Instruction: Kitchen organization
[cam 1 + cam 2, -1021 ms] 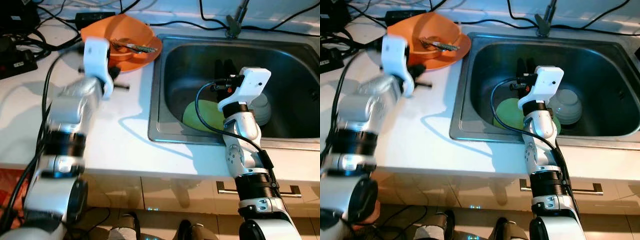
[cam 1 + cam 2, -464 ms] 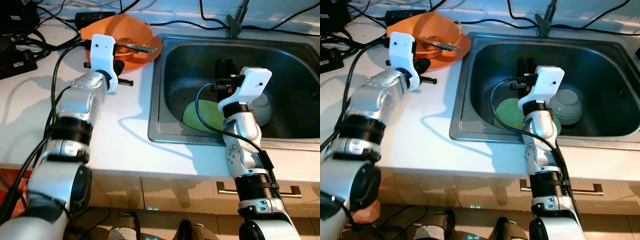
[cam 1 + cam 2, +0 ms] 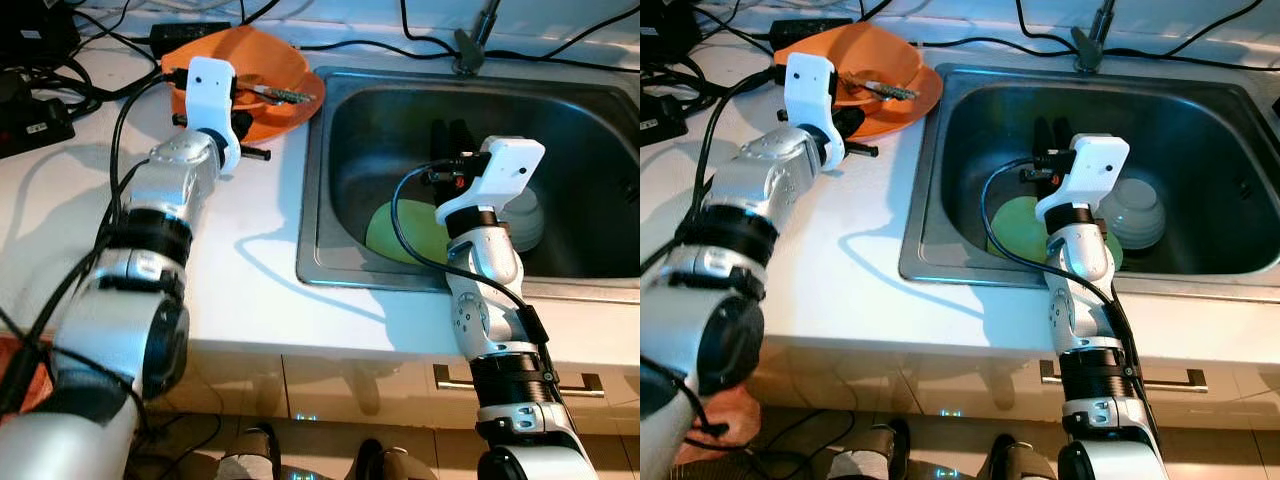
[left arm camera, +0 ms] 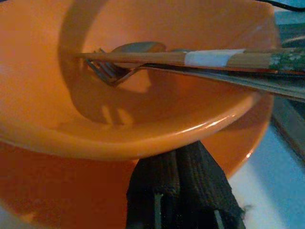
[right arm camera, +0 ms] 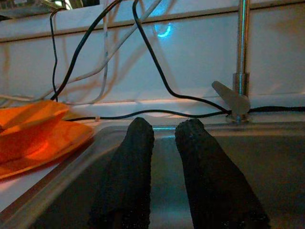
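An orange bowl point(image 3: 235, 62) sits on an orange plate point(image 3: 298, 113) on the white counter, left of the sink. A fork point(image 4: 107, 69) and chopsticks point(image 4: 209, 58) lie inside the bowl. My left gripper point(image 4: 177, 156) is shut, its fingertips tucked under the bowl's near rim, above the plate. Over the sink hangs my right gripper point(image 5: 164, 131), slightly open with nothing between its fingers point(image 3: 447, 135). Below it in the basin lie a green plate point(image 3: 398, 232) and an upturned white bowl point(image 3: 527, 220).
The steel sink point(image 3: 318, 210) takes up the right half of the counter, with the faucet base point(image 3: 468, 48) behind it. Black cables and a power strip point(image 3: 30, 125) crowd the back left. Cabinet drawers with a handle point(image 3: 580, 381) lie below the counter edge.
My left arm has reached forward across the counter, bringing its gripper up against the orange bowl. The right arm has stayed still over the sink.
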Controlling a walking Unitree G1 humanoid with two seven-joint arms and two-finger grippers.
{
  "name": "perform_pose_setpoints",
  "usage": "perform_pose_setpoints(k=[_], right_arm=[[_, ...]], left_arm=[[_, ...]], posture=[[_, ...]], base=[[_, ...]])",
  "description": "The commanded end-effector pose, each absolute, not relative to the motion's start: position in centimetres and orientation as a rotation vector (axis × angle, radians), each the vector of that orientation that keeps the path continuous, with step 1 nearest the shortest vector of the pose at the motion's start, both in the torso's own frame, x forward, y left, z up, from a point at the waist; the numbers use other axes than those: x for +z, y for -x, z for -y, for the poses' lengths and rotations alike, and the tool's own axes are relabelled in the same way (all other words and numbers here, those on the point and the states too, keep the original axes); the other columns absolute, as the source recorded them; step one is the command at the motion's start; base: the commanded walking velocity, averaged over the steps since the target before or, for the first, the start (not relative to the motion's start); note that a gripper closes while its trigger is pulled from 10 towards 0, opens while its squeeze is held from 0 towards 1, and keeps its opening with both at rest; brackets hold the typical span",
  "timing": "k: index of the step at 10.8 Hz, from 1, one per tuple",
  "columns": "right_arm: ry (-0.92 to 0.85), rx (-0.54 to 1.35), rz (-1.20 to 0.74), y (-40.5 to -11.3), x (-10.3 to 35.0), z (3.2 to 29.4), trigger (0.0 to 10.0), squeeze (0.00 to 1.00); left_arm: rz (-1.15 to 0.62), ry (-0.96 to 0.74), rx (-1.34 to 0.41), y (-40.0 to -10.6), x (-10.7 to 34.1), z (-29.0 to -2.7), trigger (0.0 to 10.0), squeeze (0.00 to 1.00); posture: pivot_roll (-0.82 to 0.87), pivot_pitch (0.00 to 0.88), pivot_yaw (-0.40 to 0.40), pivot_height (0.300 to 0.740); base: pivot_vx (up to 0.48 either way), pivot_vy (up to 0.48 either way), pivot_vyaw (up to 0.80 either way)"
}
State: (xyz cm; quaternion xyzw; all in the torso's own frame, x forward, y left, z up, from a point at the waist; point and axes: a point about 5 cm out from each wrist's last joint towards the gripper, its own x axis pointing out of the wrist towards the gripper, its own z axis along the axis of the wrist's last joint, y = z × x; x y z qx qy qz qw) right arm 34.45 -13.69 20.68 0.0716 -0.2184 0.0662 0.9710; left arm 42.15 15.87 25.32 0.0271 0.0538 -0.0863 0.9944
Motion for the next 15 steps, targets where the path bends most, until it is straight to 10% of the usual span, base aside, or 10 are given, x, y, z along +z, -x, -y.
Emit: perform_pose_setpoints(k=[1,15], right_arm=[[-0.154,0.120,0.397,-34.2,19.5,13.9,10.0,0.00],[-0.169,0.144,0.382,-34.2,19.4,13.1,10.0,0.00]], left_arm=[[-0.085,-0.048,-0.161,-42.4,26.4,-16.1,10.0,0.00],[-0.316,0.012,-0.199,-41.7,21.9,-17.6,10.0,0.00]], posture=[[0.11,0.204,-0.009,0.740],[0.16,0.204,0.006,0.740]], base=[[0.000,0.000,0.00],[0.000,0.000,0.00]])
